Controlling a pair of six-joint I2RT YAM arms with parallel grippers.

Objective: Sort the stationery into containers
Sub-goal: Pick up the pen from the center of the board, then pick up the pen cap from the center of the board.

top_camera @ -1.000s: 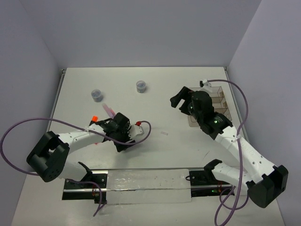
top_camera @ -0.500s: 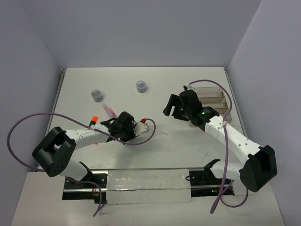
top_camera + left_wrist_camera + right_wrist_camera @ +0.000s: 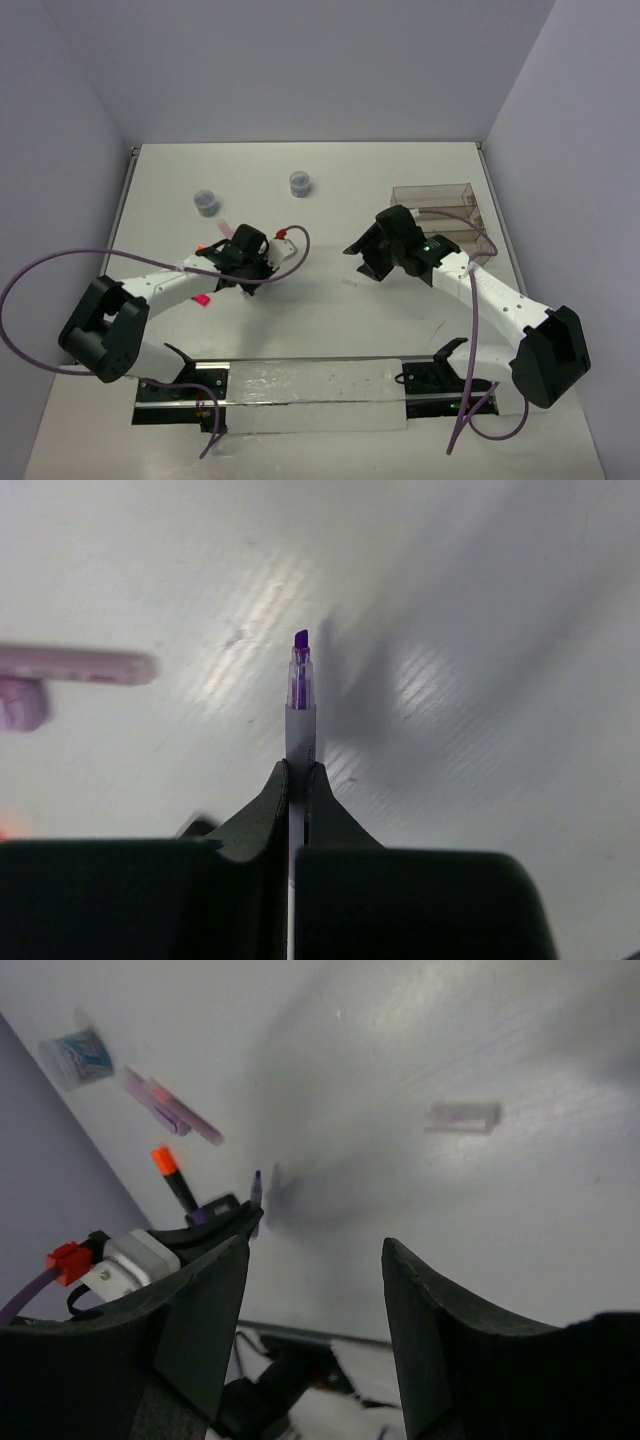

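Note:
My left gripper [image 3: 300, 770] is shut on a slim grey-white marker [image 3: 300, 715] whose bare purple tip points away from me, just above the table. In the top view it [image 3: 250, 272] sits left of centre. A pale pink pen [image 3: 75, 665] lies to its left. My right gripper [image 3: 315, 1260] is open and empty, and hangs over the table's middle [image 3: 362, 258]. A tiny white piece [image 3: 462, 1117] lies ahead of it [image 3: 348, 283]. The black pen with the orange-red end [image 3: 172, 1178] lies further left. The smoky container tray [image 3: 440, 215] stands at the right. Two small jars [image 3: 206, 203] [image 3: 298, 183] stand at the back.
A magenta pen [image 3: 203, 300] shows beside my left forearm. Pink markers [image 3: 170, 1110] lie near one jar [image 3: 78, 1057]. Purple cables loop from both arms. A metal rail [image 3: 300, 385] runs along the near edge.
My left gripper has shut on the marker and moved slightly towards the back of the table. My right arm has swung from the tray towards the table's middle, its jaws narrowing.

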